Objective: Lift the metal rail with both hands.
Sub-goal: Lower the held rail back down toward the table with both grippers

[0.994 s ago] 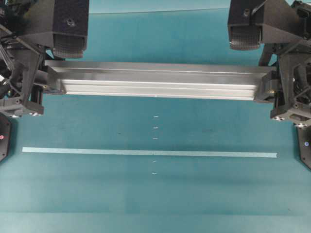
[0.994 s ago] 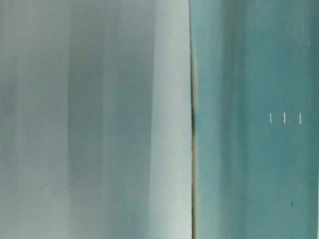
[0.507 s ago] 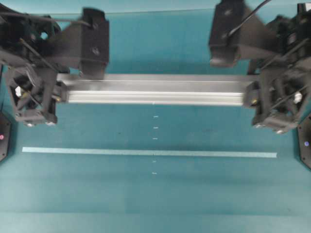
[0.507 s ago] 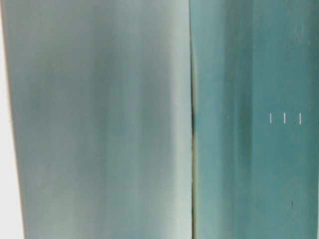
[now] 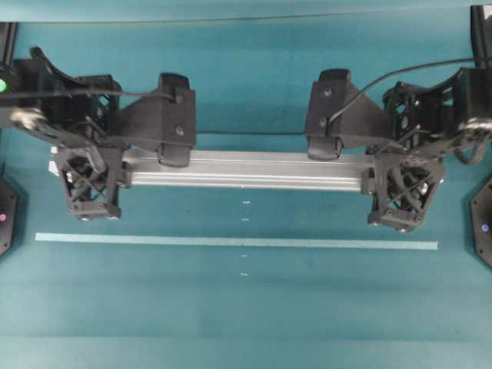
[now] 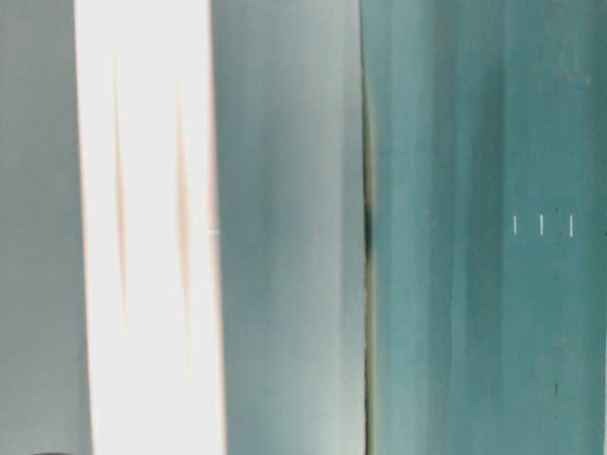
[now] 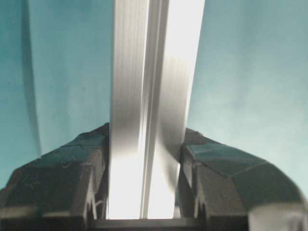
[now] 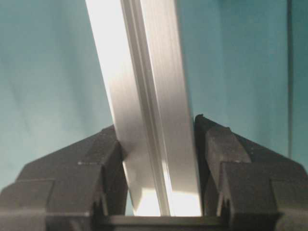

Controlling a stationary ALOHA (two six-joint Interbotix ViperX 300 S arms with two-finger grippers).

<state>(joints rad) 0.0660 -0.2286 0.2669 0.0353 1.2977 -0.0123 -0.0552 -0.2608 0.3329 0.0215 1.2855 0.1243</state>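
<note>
The metal rail (image 5: 246, 171), a long grooved silver bar, runs left to right across the far half of the teal table. My left gripper (image 5: 88, 165) is shut on its left end, with a lattice finger (image 5: 88, 188) on the near side. My right gripper (image 5: 396, 171) is shut on its right end in the same way. In the left wrist view the rail (image 7: 149, 96) fills the gap of the left gripper (image 7: 147, 132), both pads against its sides. In the right wrist view the rail (image 8: 144, 86) sits a little slanted in the right gripper (image 8: 156, 125).
A thin pale tape strip (image 5: 231, 241) lies on the cloth nearer the front, crossed by a column of small white marks (image 5: 245, 219). Black bases stand at the left edge (image 5: 6, 219) and right edge (image 5: 483, 231). The table-level view is a blur with a bright white band (image 6: 147, 237).
The rail now looks smaller and narrower from overhead, having sunk away from that camera with both grippers still on it. Both arms have swung into fuller view. A bright band has appeared at table level.
</note>
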